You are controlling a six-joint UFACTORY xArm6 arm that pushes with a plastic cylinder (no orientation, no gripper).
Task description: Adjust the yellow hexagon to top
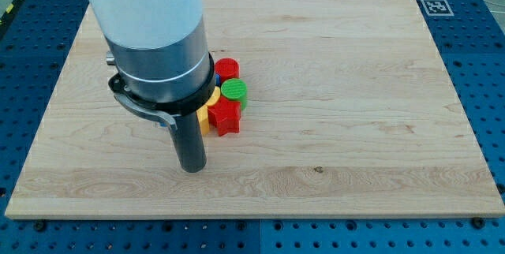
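Rod ending in my tip (192, 167), no pincer to clench or release; it is sitting below the cluster, just beside the yellow hexagon (207, 113), half-hiding it, for pushing topward. Red star (225, 116), green cylinder (233, 90), red cylinder (227, 69) are crowding beyond.

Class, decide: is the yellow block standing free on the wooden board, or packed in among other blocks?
Packed in. The yellow block, largely hidden by the arm, touches the red star-shaped block, with the green round block just above. My tip sits below-left.
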